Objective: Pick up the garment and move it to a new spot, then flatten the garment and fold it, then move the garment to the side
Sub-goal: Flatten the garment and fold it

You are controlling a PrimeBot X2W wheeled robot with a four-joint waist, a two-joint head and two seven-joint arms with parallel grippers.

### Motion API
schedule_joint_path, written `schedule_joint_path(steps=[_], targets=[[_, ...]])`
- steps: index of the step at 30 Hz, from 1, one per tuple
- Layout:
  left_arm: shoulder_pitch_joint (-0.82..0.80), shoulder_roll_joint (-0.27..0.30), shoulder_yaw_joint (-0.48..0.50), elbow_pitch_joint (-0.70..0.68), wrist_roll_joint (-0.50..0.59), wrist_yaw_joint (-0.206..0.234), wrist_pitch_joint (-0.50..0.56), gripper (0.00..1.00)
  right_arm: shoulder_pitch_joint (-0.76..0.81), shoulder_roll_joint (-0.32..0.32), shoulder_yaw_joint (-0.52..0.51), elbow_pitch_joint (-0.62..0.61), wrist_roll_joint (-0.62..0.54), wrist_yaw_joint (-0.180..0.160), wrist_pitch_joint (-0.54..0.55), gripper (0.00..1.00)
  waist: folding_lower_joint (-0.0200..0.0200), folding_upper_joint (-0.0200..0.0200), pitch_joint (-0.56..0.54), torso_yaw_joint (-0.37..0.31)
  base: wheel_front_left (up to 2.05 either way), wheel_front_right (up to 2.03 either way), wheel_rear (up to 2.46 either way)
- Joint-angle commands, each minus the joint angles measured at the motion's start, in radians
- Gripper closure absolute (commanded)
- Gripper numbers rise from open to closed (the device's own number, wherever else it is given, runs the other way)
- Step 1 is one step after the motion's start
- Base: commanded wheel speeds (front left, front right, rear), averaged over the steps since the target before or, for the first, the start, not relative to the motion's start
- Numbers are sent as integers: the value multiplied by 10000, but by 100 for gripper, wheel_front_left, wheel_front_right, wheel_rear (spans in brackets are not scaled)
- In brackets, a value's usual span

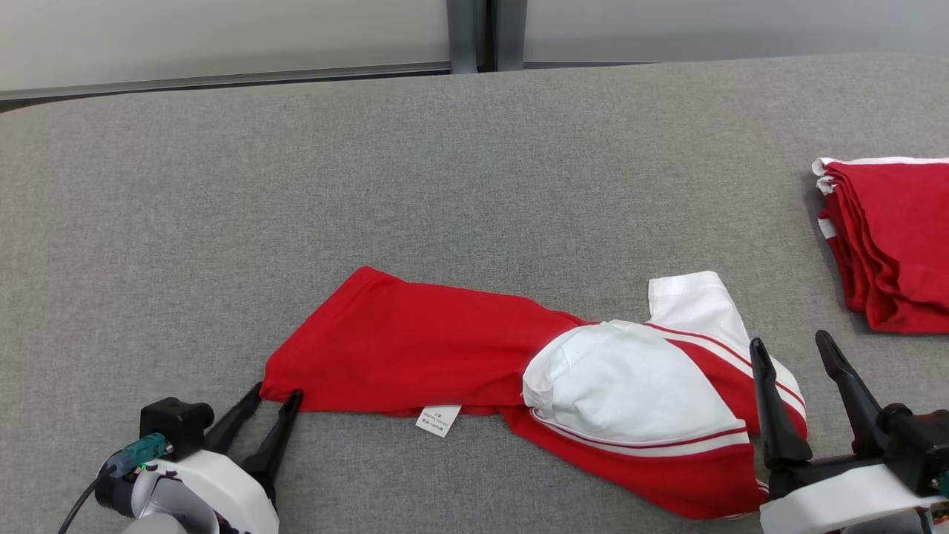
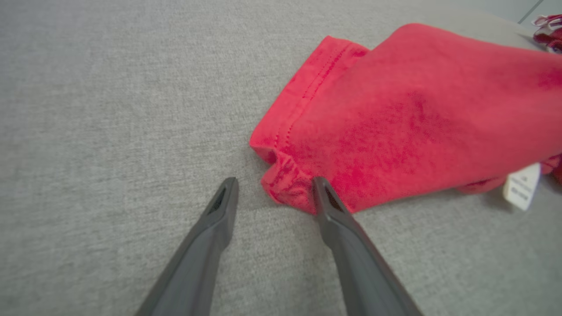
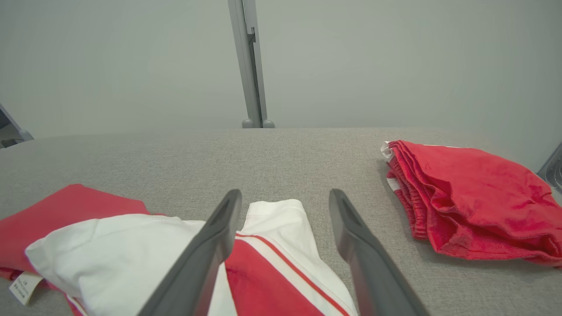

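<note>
Holding both pairs of dark fingers wide apart, I grip nothing. My left gripper (image 1: 277, 391) sits at the hem corner of the red-and-white jersey shirt (image 1: 415, 341), which lies bunched lengthwise on the grey fabric-covered table (image 1: 222, 185). My right gripper (image 1: 790, 340) stands by its white sleeve. Farther right rests a pile of folded red cloth (image 1: 897, 237).
</note>
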Motion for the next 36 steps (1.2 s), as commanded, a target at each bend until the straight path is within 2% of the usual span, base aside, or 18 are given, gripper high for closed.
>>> schedule_joint_path(steps=[1, 7, 15, 24, 25, 26, 27, 28, 29, 36], targets=[[48, -31, -375, 184, -142, -15, 31, 100, -95, -15, -2, 62, 35, -4, 85, 0, 0, 0, -9, 26, 0, 0, 0], [-338, 157, -753, 424, -448, -6, -373, 100, -578, -13, 501, 201, -349, -4, 1141, 0, 0, 0, -3, 213, 0, 0, 0], [-839, 113, -1032, 651, -614, -3, -733, 100, -1908, -21, 1627, 904, -375, -4, 3991, 0, 0, 0, 115, 482, 0, 0, 0], [-1220, -34, -1324, 855, -774, -4, -899, 100, -2713, -208, 1791, 1262, 35, -4, 6263, 0, 0, 0, 216, 776, 0, 0, 0], [-1241, -47, -1335, 881, -824, -4, -918, 100, -2620, -185, 1674, 1162, 198, -4, 6573, 25, 0, 0, 221, 797, 0, 0, 0], [-1245, -52, -1346, 896, -828, -4, -930, 100, -2580, -176, 1668, 1071, 227, -4, 6657, 56, 0, 0, 218, 799, 0, 0, 0], [-1245, -52, -1346, 896, -828, -4, -930, 100, -2580, -176, 1668, 1071, 227, -4, 6657, 56, 0, 0, 218, 799, 0, 0, 0], [-1255, -47, -1342, 915, -836, -4, -940, 100, -2539, -161, 1674, 980, 321, -4, 6723, 72, 0, 0, 220, 791, 0, 0, 0], [-1267, -43, -1332, 929, -842, -4, -938, 100, -2510, -153, 1685, 867, 297, -4, 6720, 99, 0, 0, 226, 782, 0, 0, 0], [-1266, 9, -1076, 830, -718, -4, -946, 100, -2030, -82, 1614, 299, 636, -4, 6614, 100, 0, 0, 280, 691, 0, 0, 0]])
